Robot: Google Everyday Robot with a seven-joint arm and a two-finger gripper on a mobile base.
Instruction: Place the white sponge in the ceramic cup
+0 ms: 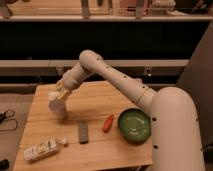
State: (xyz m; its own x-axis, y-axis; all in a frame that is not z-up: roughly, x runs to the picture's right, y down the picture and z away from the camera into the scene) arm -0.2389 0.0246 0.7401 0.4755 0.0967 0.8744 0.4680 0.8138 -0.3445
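Observation:
The white ceramic cup [58, 110] stands upright near the left side of the wooden table [95, 102]. My gripper [60, 94] hangs just above the cup's mouth, coming in from the upper right. It is shut on the white sponge [53, 95], a small cream chunk that sits right over the cup's rim. I cannot tell whether the sponge touches the cup.
A dark grey block [83, 132] lies in front of the cup. A red-orange object [107, 123] and a wide green bowl [134, 125] lie to the right. A white labelled bottle [42, 148] lies at the front left corner. My arm spans the table's right half.

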